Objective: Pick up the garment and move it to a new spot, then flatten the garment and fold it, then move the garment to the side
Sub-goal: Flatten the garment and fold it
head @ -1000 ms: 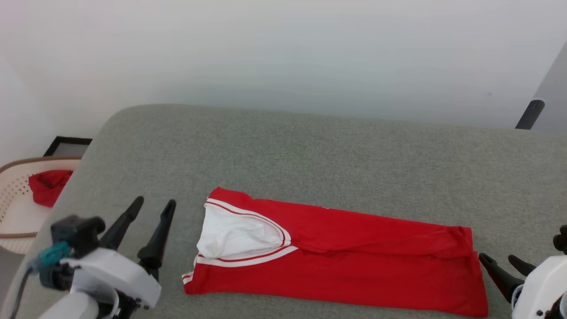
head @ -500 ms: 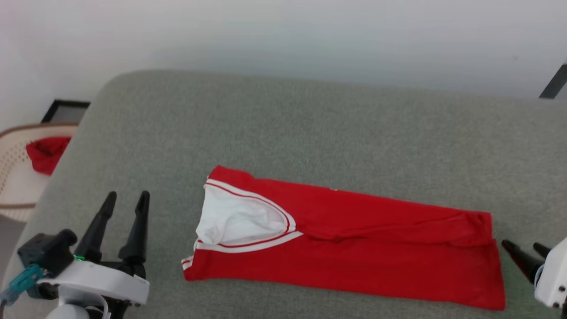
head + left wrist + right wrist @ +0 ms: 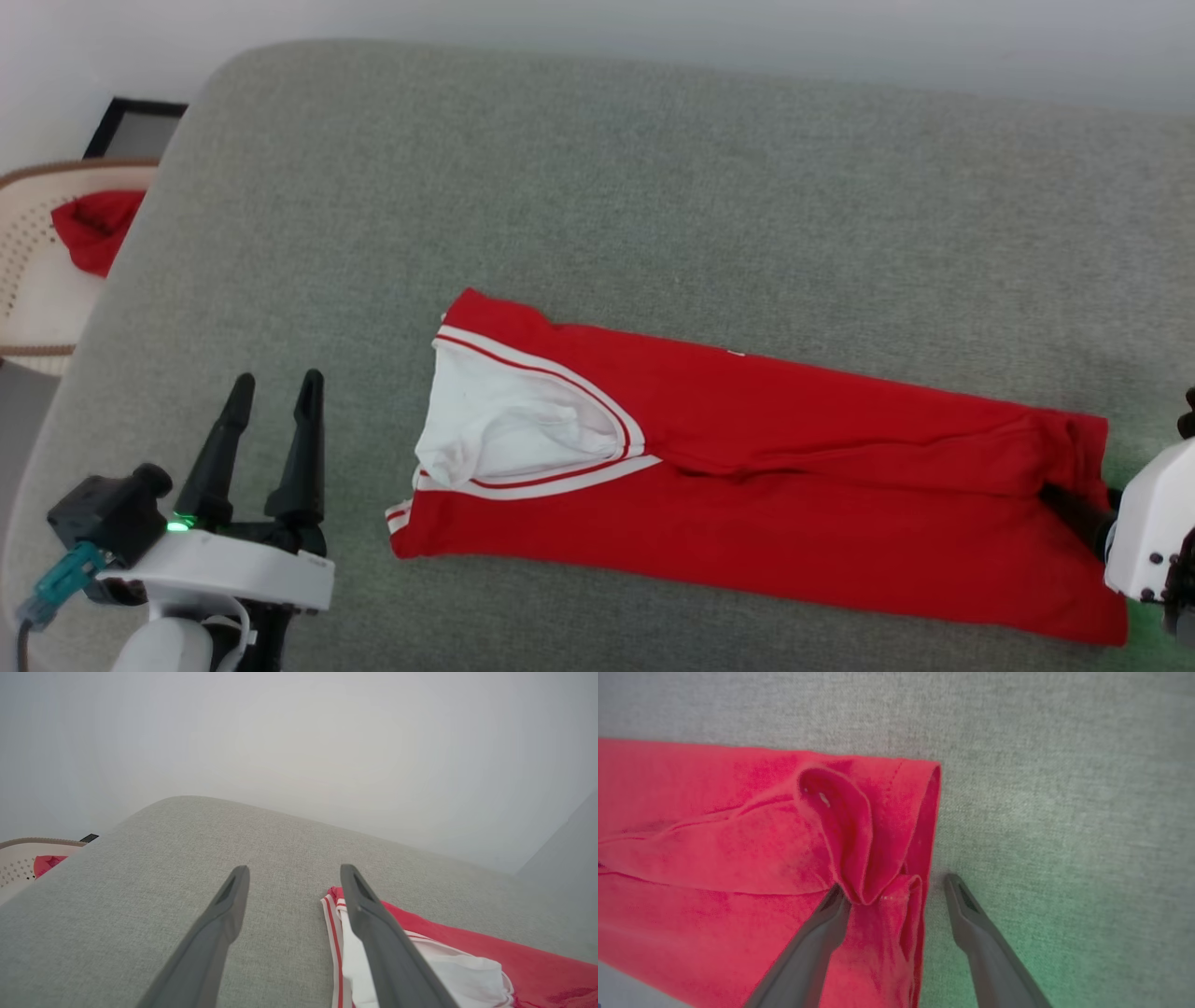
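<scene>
The red jersey-style shirt (image 3: 794, 523), folded into a long strip, lies on the grey upholstered surface (image 3: 653, 187), long axis left to right. The right gripper (image 3: 895, 884), fingers spread, straddles its right hem edge. The left gripper (image 3: 277, 378), also spread, stands apart, left of the collar end.

You've got soft matt knit cloth on the garment (image 3: 794, 523), coarse grey woven fabric on the cushion (image 3: 653, 187), and the left gripper (image 3: 278, 378) looks like smooth matt dark plastic, white shell.
</scene>
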`<state>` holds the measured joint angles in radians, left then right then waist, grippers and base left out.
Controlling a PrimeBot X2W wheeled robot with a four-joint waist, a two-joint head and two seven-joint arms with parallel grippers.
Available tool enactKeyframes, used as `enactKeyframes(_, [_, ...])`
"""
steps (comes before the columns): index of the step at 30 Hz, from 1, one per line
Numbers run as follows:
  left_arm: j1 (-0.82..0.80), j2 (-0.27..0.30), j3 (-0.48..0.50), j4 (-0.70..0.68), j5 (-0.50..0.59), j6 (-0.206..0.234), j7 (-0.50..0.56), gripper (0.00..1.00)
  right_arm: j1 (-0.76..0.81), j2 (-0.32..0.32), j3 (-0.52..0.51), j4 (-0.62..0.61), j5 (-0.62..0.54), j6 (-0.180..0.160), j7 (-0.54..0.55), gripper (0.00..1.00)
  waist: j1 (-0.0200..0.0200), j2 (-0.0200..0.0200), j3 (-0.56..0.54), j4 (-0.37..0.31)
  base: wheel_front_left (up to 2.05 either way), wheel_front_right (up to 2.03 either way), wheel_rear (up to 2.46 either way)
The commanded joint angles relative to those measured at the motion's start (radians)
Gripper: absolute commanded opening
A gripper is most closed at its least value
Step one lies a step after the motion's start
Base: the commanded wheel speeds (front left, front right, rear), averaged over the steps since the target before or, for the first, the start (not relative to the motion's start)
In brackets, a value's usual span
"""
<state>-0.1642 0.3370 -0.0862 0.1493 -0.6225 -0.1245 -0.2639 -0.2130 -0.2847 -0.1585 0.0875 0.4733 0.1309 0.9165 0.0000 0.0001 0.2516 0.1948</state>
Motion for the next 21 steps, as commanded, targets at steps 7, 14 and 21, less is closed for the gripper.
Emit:
enactKeyframes(7, [-0.021, -0.023, -0.001, 0.008, -0.004, -0.006, 0.001, 1.00, -0.008, 0.029, 0.080, 0.113, 0.016, 0.000, 0.075, 0.00, 0.0000, -0.0001, 0.032, 0.023, 0.00, 0.00, 0.00])
enactKeyframes(14, [-0.002, -0.021, 0.007, 0.005, -0.025, -0.007, 0.001, 1.00, -0.033, -0.003, 0.060, 0.079, 0.054, 0.000, 0.100, 0.00, 0.0000, -0.0001, 0.021, 0.019, 0.00, 0.00, 0.00])
enactKeyframes(21, [0.018, -0.021, 0.023, 0.000, -0.028, -0.007, 0.001, 1.00, -0.061, -0.044, 0.023, 0.065, 0.055, -0.001, 0.073, 0.00, 0.0000, -0.0001, -0.003, 0.009, 0.00, 0.00, 0.00])
